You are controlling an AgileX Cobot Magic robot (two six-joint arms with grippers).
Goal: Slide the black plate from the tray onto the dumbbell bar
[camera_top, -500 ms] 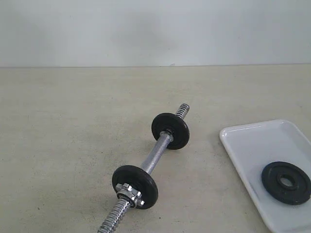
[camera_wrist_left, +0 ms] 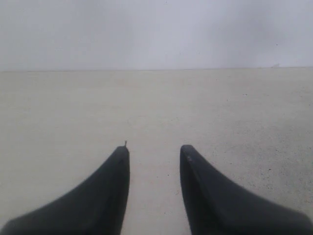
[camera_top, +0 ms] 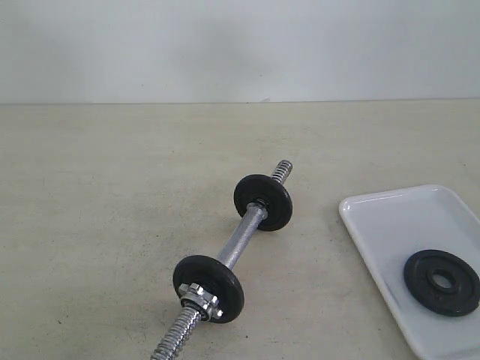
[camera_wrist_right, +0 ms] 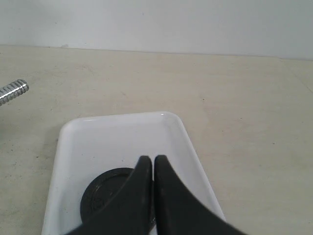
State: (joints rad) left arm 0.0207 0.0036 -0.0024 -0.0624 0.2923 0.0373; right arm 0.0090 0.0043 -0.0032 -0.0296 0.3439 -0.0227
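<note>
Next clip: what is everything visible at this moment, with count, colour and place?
black plate: one, matte black, flat in the tray
tray: one, white, on the table, right side
dumbbell bar: one, chrome, lying on the table, centre
far disc: one, black, on the bar
near disc: one, black, on the bar
nut collar: one, silver, against the near disc
table: one, beige
wall: one, pale, behind
left gripper: one, black, open, over bare table
right gripper: one, black, shut, over the tray

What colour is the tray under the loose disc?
The tray is glossy white, clearest in the right wrist view.
</note>
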